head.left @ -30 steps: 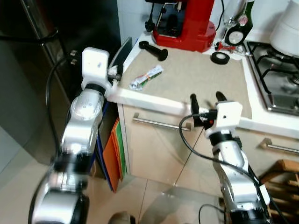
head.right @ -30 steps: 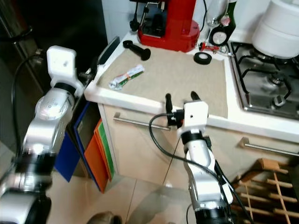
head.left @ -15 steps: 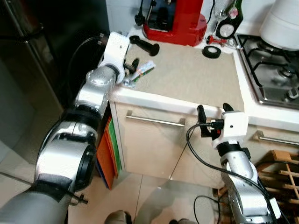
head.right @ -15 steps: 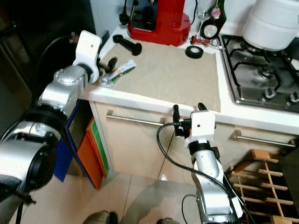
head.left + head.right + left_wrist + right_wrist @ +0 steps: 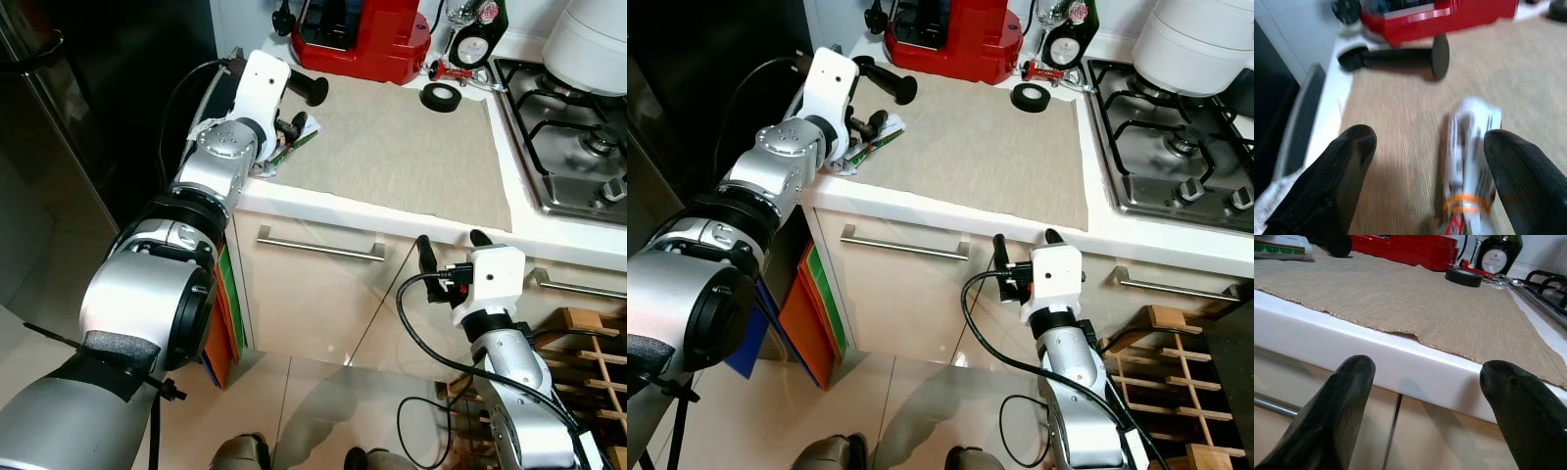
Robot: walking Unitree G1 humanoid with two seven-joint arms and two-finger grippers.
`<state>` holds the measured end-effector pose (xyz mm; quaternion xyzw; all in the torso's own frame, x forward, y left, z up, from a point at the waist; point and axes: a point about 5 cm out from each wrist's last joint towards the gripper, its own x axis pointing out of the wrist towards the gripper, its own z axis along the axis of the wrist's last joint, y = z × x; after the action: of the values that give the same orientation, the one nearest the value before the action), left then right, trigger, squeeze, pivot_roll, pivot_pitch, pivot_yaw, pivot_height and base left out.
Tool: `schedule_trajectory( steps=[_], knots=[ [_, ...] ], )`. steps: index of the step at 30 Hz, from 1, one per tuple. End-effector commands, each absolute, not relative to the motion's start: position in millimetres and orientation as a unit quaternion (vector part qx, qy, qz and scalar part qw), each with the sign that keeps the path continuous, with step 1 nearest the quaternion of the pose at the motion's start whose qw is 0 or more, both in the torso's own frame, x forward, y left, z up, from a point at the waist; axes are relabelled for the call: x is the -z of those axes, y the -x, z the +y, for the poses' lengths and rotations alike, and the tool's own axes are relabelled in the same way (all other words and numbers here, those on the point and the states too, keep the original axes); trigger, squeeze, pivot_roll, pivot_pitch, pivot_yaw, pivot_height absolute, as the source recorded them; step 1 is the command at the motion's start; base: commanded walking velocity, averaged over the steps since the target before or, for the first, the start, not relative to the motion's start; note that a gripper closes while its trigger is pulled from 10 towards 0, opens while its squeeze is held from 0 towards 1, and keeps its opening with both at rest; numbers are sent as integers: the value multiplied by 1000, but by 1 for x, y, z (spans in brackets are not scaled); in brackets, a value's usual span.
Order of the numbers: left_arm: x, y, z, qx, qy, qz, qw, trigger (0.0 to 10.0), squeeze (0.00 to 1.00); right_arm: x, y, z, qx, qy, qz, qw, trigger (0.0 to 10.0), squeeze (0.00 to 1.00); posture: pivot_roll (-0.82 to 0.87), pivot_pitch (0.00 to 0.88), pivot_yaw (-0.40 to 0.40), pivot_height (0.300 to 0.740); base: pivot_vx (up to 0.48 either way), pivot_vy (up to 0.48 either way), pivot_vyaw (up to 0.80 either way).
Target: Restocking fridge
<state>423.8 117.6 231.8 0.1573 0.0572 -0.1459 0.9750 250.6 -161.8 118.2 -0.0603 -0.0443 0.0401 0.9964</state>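
Note:
A white packet (image 5: 1469,161) with green and red print and an orange rubber band lies on the beige mat (image 5: 411,147) near the counter's left corner. My left gripper (image 5: 291,125) is open right over it. In the left wrist view the packet lies between the two black fingers (image 5: 1352,161), closer to one of them, and I cannot tell if they touch. My right gripper (image 5: 451,242) is open and holds nothing. It hangs in front of the counter's white front edge (image 5: 1415,367), just below it. The dark fridge (image 5: 59,147) stands to the left.
At the back of the counter stand a red coffee machine (image 5: 362,34), a black portafilter handle (image 5: 312,88) and a black tape roll (image 5: 442,96). A gas hob (image 5: 578,147) is at the right. Below are a drawer handle (image 5: 318,247) and a wooden rack (image 5: 588,343).
My left arm moved inward from the counter's left edge and down, bringing its gripper over the packet. The camera view shifted, and the right gripper now sits lower, beneath the counter edge.

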Motion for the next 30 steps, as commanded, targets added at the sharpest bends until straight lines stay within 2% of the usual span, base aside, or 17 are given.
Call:
schedule_trajectory(
  steps=[1, 26, 27, 28, 30],
  knots=[
    [-232, -424, 117, 155, -170, 68, 971, 10000, 0, -119, -252, -161, -43, 62, -41, 996, 10000, 0, 4, 124, -50, 740, 0, 0, 0],
    [-201, -418, 125, 155, -168, 132, 965, 10000, 0, -119, -258, -161, -50, 66, -40, 996, 10000, 0, 11, 112, -59, 740, 0, 0, 0],
    [-200, -418, 126, 152, -165, 133, 965, 7882, 0, -119, -258, -161, -50, 66, -41, 996, 10000, 0, 10, 111, -60, 740, 0, 0, 0],
    [-200, -418, 126, 153, -161, 135, 966, 0, 0, -120, -258, -161, -51, 66, -42, 996, 10000, 0, 9, 109, -61, 740, 0, 0, 0],
    [-199, -418, 127, 158, -163, 136, 964, 0, 0, -121, -258, -161, -51, 67, -43, 996, 10000, 0, 8, 109, -61, 740, 0, 0, 0]
  ],
)
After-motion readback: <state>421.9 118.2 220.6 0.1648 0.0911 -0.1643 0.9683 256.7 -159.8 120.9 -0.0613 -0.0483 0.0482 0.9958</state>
